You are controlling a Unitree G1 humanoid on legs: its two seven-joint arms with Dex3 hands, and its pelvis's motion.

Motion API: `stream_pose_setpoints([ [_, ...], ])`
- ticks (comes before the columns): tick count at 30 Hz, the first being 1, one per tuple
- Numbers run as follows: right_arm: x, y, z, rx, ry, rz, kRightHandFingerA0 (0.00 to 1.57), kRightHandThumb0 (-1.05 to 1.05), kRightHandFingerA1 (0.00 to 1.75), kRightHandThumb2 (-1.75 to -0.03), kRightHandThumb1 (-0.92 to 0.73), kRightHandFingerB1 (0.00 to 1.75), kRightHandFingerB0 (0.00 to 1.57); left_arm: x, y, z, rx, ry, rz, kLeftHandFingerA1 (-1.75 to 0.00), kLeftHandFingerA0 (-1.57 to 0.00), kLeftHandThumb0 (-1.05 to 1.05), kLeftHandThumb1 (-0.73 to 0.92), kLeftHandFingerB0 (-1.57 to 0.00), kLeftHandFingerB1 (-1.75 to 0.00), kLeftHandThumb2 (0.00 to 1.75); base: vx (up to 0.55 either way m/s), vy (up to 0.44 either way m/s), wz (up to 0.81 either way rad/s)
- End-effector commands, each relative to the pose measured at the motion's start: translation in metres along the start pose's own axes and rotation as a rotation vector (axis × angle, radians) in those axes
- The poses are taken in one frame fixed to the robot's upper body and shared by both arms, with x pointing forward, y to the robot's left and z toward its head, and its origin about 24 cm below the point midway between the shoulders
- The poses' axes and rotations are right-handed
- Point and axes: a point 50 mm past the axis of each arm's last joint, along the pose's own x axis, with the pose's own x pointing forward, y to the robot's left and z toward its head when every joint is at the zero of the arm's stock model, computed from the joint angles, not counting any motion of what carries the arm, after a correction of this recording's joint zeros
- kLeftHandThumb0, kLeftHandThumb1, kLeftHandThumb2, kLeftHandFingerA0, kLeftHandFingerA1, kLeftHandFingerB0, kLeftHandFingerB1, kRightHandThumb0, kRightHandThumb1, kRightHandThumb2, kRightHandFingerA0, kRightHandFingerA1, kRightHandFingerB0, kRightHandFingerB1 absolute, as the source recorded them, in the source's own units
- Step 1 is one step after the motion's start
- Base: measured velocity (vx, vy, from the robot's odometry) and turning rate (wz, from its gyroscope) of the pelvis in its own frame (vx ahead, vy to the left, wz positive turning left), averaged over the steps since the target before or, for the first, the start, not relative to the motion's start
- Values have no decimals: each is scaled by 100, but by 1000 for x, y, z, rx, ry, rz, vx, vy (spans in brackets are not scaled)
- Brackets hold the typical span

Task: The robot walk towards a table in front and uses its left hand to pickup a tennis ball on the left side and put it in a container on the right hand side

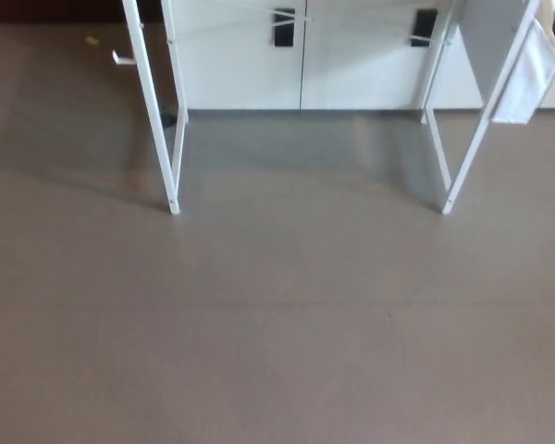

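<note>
**Approach leg: table in sight, ball not yet**

We're in step 1 of the task, the walk-up. The head view looks down at mostly bare grey-brown floor [277, 324]. Of the table we see only the white frame at the far edge: 1 front leg far left [169, 185] and 1 far right [458, 185], w/ open floor between them. The tabletop is cut off above the picture.

Behind the legs stands a white cabinet [301, 65] w/ 2 black handles [284, 28]. A white cloth [527, 79] hangs by the far right leg.

Neither the left hand nor the right hand shows, so we can't tell how far open either is, or whether it has hold of anything. The tennis ball and the container aren't visible either. We judge both sit on the tabletop, out of shot. A small yellowish speck [92, 40] lies on the floor far left, too small to identify.

Next move, as we read it: walk fwd, keeping centred between the 2 legs, and stop short of the frame. Then bring the view up until the tabletop shows, and find the ball on the left side before the left arm reaches.
</note>
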Motion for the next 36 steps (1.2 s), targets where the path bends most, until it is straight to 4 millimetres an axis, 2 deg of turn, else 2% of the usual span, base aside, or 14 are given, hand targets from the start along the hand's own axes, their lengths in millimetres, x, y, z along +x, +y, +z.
stream_pose_setpoints([
  [1, -2, -1, -2, -12, -5, -3, 39, 16, 63, -87, -46, 55, 23, -3, 1, -1, 12, 2, 10, -61, -53, -19, 53, -36, -38, 55, 316, -73, 16],
  [14, 0, 1, -1, -42, -18, 6, 40, 17, 64, -87, -45, 55, 24, -1, 3, 1, 17, 2, 0, -60, -52, -21, 53, -35, -38, 55, 387, -128, 12],
  [15, 0, 1, -1, -40, -18, 5, 46, 17, 60, -58, -64, 47, 30, 0, 3, 1, 19, 3, 2, -60, -52, -21, 53, -35, -37, 55, 250, -17, -14],
  [16, 1, 1, 0, -37, -17, 4, 46, 17, 60, -58, -64, 47, 30, 0, 4, 1, 22, 4, 4, -60, -52, -21, 53, -35, -37, 55, 218, 8, -18],
  [17, 1, 1, 0, -35, -13, 4, 39, 16, 63, -87, -45, 54, 24, 1, 4, 0, 18, 8, 7, -59, -52, -19, 53, -35, -37, 55, 180, 20, -19],
  [27, -2, 3, -4, -29, -11, 3, 40, 18, 64, -87, -45, 55, 24, -3, 4, -4, 8, 8, 3, -63, -52, -23, 52, -35, -37, 55, 344, 115, 1],
  [31, -3, 3, -5, -28, -6, 1, 41, 19, 64, -87, -45, 55, 23, -3, 4, -6, 6, 21, 5, -60, -53, -24, 52, -35, -37, 55, 158, -76, 7],
  [36, -4, 3, -6, -47, 1, 3, 39, 14, 62, -87, -46, 54, 23, -3, 4, -3, 24, 11, 9, -58, -44, -25, 51, -34, -37, 55, 185, -244, 8],
])
